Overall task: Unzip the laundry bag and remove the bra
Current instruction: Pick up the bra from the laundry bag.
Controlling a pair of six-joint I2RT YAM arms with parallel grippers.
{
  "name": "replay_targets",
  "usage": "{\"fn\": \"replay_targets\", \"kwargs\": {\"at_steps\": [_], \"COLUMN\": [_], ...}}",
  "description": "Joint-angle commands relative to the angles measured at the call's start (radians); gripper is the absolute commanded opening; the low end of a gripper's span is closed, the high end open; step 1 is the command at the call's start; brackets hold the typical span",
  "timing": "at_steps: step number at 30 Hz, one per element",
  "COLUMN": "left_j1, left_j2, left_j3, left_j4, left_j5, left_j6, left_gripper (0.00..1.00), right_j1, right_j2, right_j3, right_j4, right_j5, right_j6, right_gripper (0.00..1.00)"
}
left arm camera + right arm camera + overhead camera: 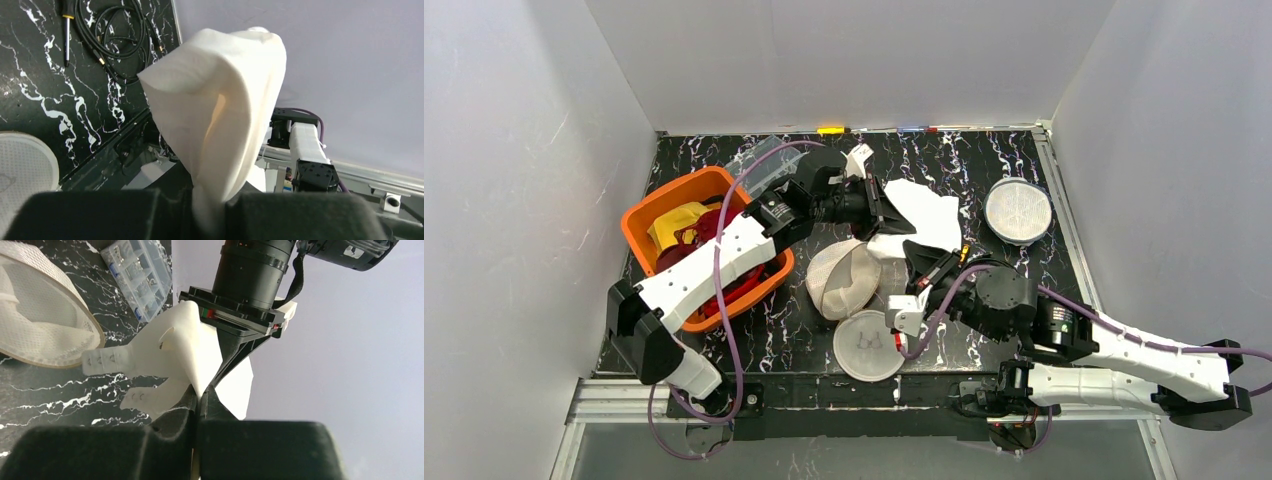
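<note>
left gripper [210, 202] and right gripper [196, 401] each pinched the bra [927, 215] above the desk [984, 150], beside the open bag [844, 282]. best would be firm holds, carrying it aside, straps clear.

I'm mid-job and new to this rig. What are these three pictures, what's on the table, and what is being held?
Two robot arms are bolted at the table's near edge. The wide picture looks down from above and behind them. The other two come from a camera on each wrist. The left gripper and the right gripper are both pinched shut on the white bra, which is held between them. On the black marble table lie the opened mesh laundry bag, an orange basket of clothes and a round mesh disc.
</note>
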Motion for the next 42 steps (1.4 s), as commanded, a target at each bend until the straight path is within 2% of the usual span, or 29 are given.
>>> {"fn": "replay_targets", "kwargs": {"at_steps": [1,3,4,5,12,15,19,23,28,29,31,34,36,38,42], "left_j1": [0.005,0.005,0.007,0.009,0.062,0.102,0.168,0.229,0.256,0.259,0.261,0.271,0.303,0.357,0.493], "left_j2": [-0.079,-0.099,-0.114,-0.122,-0.192,-0.226,-0.308,-0.385,-0.509,-0.526,-0.551,-0.569,-0.575,-0.59,-0.615], "left_j3": [-0.038,-0.049,-0.055,-0.059,-0.1,-0.095,-0.148,-0.171,-0.131,-0.114,-0.088,-0.071,-0.091,-0.104,-0.146], "left_j4": [0.058,0.067,0.072,0.073,0.09,0.061,0.076,0.049,-0.173,-0.226,-0.328,-0.463,-0.494,-0.503,-0.495], "left_j5": [0.001,-0.019,-0.031,-0.04,-0.101,-0.119,-0.139,-0.137,-0.348,-0.406,-0.536,-0.741,-0.833,-0.871,-0.866], "left_j6": [-0.018,-0.017,-0.017,-0.016,0.013,0.072,0.11,0.184,0.396,0.427,0.493,0.548,0.581,0.606,0.617], "left_gripper": [0.0,0.0,0.0,0.0,0.0,0.0,0.0,0.0,0.0,0.0,0.0,0.0,0.0,0.0,0.0], "right_j1": [0.006,0.006,0.005,0.005,0.006,0.006,0.006,0.006,-0.01,-0.047,-0.199,-0.573,-0.625,-0.697,-0.955], "right_j2": [-0.043,-0.042,-0.039,-0.036,0.065,0.105,0.115,0.171,0.359,0.364,0.338,0.391,0.438,0.456,0.37], "right_j3": [0.002,0.02,0.034,0.055,0.329,0.434,0.46,0.492,0.664,0.662,0.615,0.599,0.529,0.47,0.147], "right_j4": [0.048,0.023,0.016,0.011,-0.043,-0.001,0.107,0.121,-0.128,-0.117,-0.072,-0.14,-0.123,-0.102,0.072], "right_j5": [-0.015,-0.026,-0.033,-0.043,-0.232,-0.22,-0.167,0.027,0.315,0.335,0.23,-0.143,-0.225,-0.288,-0.472], "right_j6": [0.024,0.081,0.125,0.181,0.7,0.885,1.055,1.218,1.338,1.342,1.388,1.543,1.601,1.677,1.878], "right_gripper": [0.22,0.51,0.85,0.97,0.99,0.99,0.99,0.99,0.99,0.99,0.99,0.99,0.99,0.99,0.99]}}
